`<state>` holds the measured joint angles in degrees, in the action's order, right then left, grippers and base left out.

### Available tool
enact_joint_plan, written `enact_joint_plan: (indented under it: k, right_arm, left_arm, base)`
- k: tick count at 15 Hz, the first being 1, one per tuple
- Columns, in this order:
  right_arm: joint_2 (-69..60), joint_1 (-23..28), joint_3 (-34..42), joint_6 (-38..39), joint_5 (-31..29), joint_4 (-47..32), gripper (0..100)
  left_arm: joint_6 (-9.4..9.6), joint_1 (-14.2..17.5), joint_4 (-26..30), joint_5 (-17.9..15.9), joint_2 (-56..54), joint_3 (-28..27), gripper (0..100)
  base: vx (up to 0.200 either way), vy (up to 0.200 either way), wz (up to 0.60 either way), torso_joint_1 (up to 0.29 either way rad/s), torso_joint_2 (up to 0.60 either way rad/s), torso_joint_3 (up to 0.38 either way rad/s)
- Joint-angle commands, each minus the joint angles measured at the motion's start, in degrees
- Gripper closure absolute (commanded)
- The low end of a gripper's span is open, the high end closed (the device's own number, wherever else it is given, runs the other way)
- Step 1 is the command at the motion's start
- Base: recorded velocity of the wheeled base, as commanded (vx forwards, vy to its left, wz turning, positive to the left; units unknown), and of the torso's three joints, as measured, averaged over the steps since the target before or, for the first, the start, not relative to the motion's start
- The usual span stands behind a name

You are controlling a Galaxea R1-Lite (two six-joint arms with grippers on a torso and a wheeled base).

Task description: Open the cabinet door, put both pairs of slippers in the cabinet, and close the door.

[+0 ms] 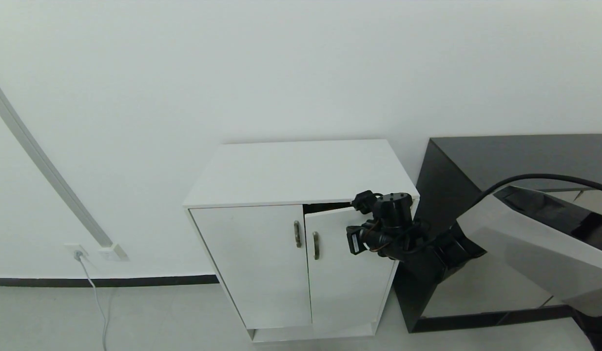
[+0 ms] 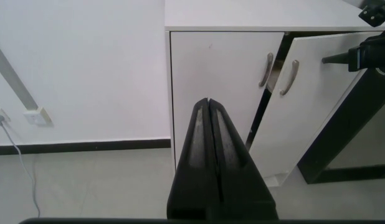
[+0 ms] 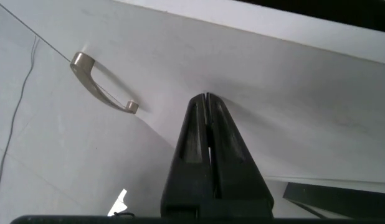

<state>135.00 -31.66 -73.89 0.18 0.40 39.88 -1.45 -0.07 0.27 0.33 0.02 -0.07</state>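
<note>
The white cabinet stands against the wall with two doors. Its left door is closed. The right door stands slightly ajar, with a dark gap along its top edge and between the doors. Each door has a metal handle near the middle seam. My right gripper is shut with nothing in it, its tip against the face of the right door, past the handle toward the hinge side. From the left wrist it shows as a dark tip. My left gripper is shut and empty, held back from the cabinet front.
A black glossy unit stands close against the cabinet's right side. On the wall to the left are a slanted cable duct and a socket with a cable trailing to the floor. Bare floor lies before the cabinet.
</note>
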Motion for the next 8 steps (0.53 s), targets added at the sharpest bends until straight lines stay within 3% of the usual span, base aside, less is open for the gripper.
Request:
enact_joint_plan:
  k: [1,8]
  right_arm:
    - [0.44,0.11,-0.73,-0.01,-0.05,-0.06,100]
    - [1.41,0.63,-2.31,-0.01,-0.14,-1.38,100]
  left_arm:
    - [-0.04,-0.01,0.0,0.02,-0.02,-0.01,100]
    - [-0.04,-0.01,0.0,0.02,0.06,-0.01,100]
  base:
    - [0.0,0.0,0.0,0.0,0.0,0.0]
    - [0.0,0.0,0.0,0.0,0.0,0.0]
